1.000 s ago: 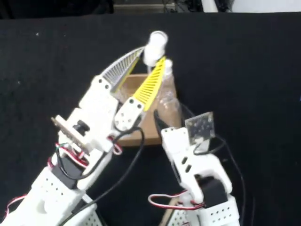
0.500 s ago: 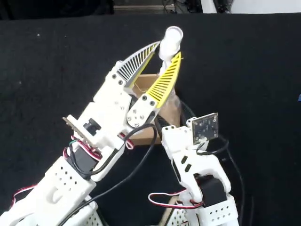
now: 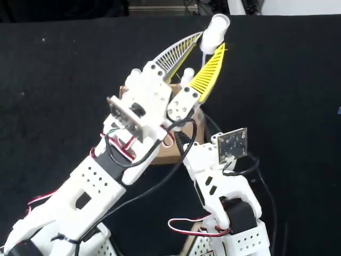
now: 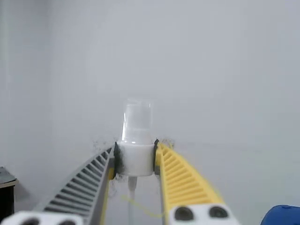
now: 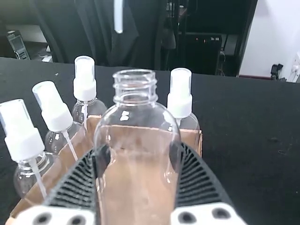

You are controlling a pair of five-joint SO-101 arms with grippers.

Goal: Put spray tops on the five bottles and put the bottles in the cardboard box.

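Left gripper (image 4: 135,161) pinching spray top (image 4: 137,123) aloft | my right gripper (image 5: 136,161) clamps uncapped bottle (image 5: 133,93) upright, presumably for capping

A black table (image 3: 298,69) and a plain white wall (image 4: 225,70)

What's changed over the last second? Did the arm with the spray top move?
The left gripper, shut on the spray top, swung toward the table's far right, carrying the top beyond the cardboard box. Nothing was grasped or released. The right arm barely shifted; the right gripper holds the uncapped bottle.
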